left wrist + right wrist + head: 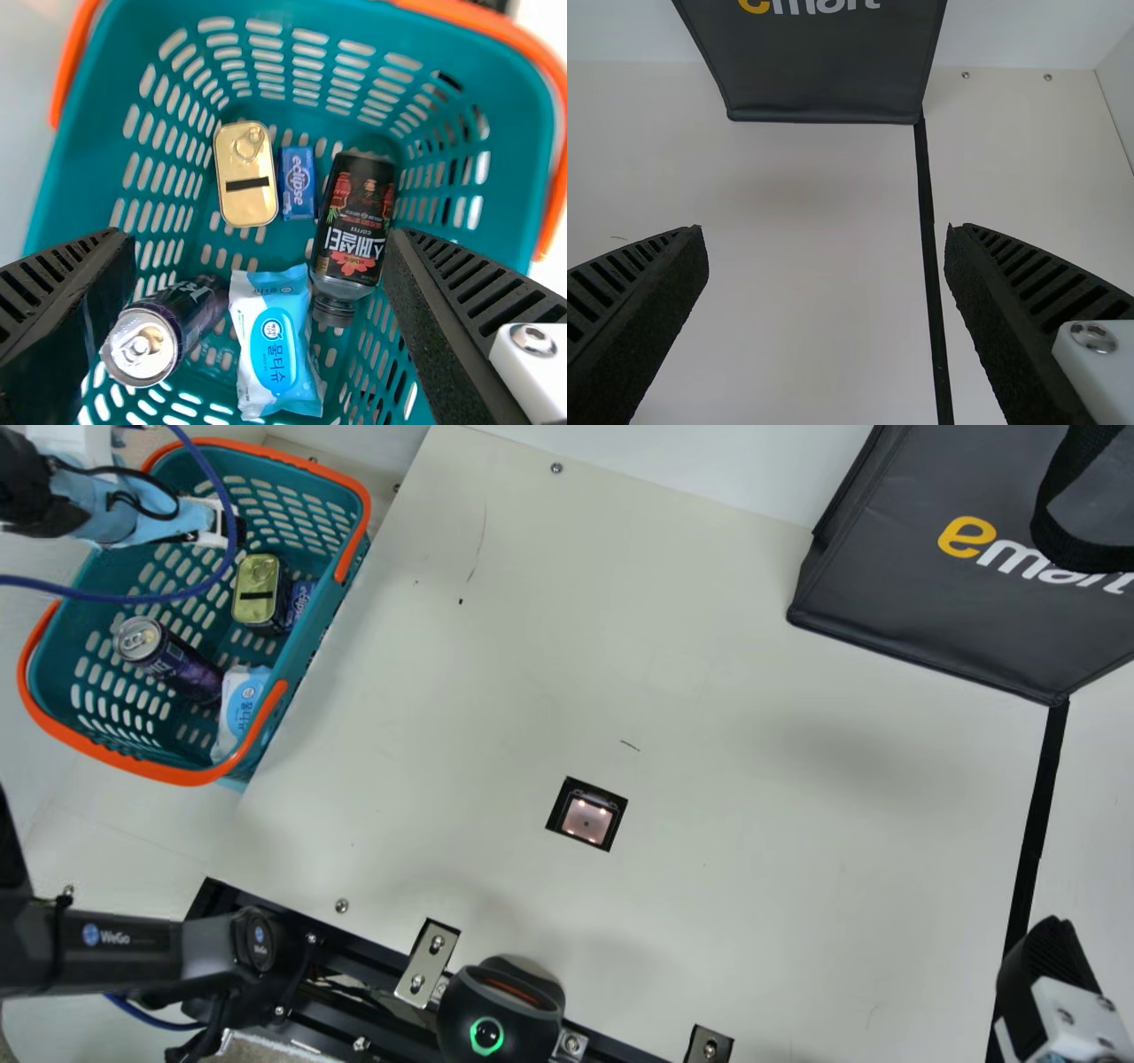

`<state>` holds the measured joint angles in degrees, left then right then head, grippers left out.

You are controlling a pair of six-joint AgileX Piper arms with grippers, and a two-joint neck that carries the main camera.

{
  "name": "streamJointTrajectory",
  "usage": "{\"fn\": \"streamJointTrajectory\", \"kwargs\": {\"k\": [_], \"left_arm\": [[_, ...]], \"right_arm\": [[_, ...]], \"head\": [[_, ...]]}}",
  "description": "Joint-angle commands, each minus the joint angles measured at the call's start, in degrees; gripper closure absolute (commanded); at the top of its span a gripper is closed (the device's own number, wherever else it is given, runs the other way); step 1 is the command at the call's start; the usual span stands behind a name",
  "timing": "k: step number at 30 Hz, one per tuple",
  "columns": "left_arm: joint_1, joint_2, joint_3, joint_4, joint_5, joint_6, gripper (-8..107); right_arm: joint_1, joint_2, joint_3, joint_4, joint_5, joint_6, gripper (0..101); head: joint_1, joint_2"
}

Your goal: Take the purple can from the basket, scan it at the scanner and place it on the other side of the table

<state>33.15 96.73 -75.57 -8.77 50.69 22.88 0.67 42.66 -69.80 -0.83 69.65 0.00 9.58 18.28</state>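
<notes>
OK, L gripper (259, 241) is hanging wide open over the far-left basket (326, 615), holding nothing; R gripper (826, 235) is gaping empty at near right. Purple can (182, 666) is leaning top end up in the basket's near half, tissue pack (241, 707) crowding its base. Prob. full, so I'm expecting decent wt., stiff but slick & dentable; am favoring a firm mid-body grip, squarely across the barrel.

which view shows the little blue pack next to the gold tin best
The left wrist view: it looks down on the little blue pack, with its printed face in plain sight beside the gold tin. The main view shows it smaller and at a slant, partly tucked behind the tin.
</notes>
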Motion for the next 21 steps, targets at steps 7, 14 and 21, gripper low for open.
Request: {"fn": "streamJointTrajectory", "kwargs": {"k": [7,14,21], "left_arm": [[-0.4,4.4,-1.3,3.6,-0.2,-9.4,9],[-0.4,5.4,-1.6,6.8,0.1,-17.1,9],[0.3,5.1,-1.0,8.7,1.2,-25.8,9]], "right_arm": [[0.0,0.0,0.0,0.0,0.0,0.0,6],[0.0,0.0,0.0,0.0,-0.1,0.0,6],[0.0,0.0,0.0,0.0,-0.1,0.0,6]], "head": [[-1.7,0.1],[-1.7,0.1],[-1.7,0.1]]}}
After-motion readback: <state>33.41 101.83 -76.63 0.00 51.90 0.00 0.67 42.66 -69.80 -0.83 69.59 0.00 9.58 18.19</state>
